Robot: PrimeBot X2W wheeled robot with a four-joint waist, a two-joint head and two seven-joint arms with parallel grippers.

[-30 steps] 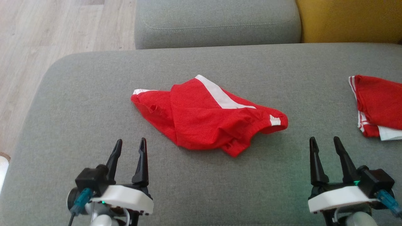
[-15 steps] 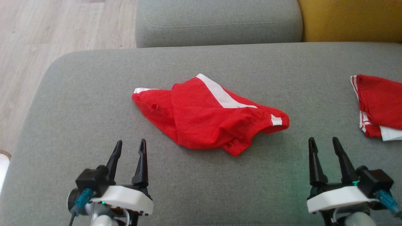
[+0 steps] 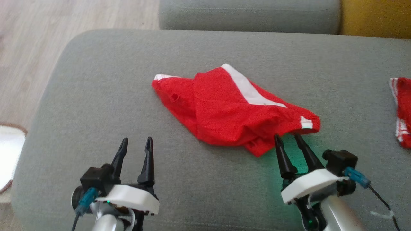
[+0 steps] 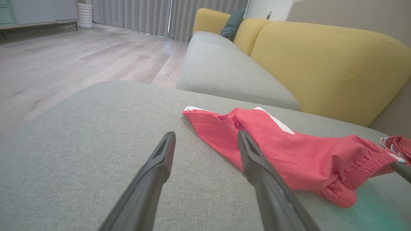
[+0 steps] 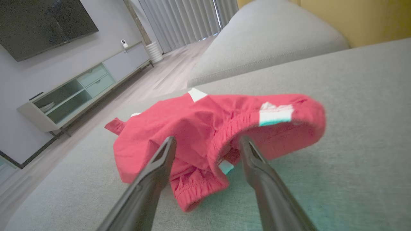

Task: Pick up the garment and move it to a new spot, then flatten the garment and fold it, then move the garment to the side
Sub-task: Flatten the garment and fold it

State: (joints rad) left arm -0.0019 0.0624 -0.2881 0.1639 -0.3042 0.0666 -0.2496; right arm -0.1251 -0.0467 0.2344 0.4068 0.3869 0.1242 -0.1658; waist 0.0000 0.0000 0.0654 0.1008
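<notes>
**Opening stage of the task.** The red garment (image 3: 231, 109), trimmed in white, lies crumpled and partly doubled over near the middle of the grey sofa seat (image 3: 96, 96). Nothing is yet lifted, flattened or folded, so every step appears to remain. The right hand (image 3: 286, 136), fingers spread and empty, points at the garment's near right end, its tips just beside the elastic hem; contact cannot be confirmed. The left hand (image 3: 137, 140), likewise spread and empty, hovers near the front of the seat, apart from the cloth's left flank. Open seat extends to the left and front of the garment, offering room for relocation and spreading. The seat's rounded left edge drops to the wooden floor (image 3: 32, 48). A second red garment (image 3: 401, 112) occupies the far right, limiting the room there.
</notes>
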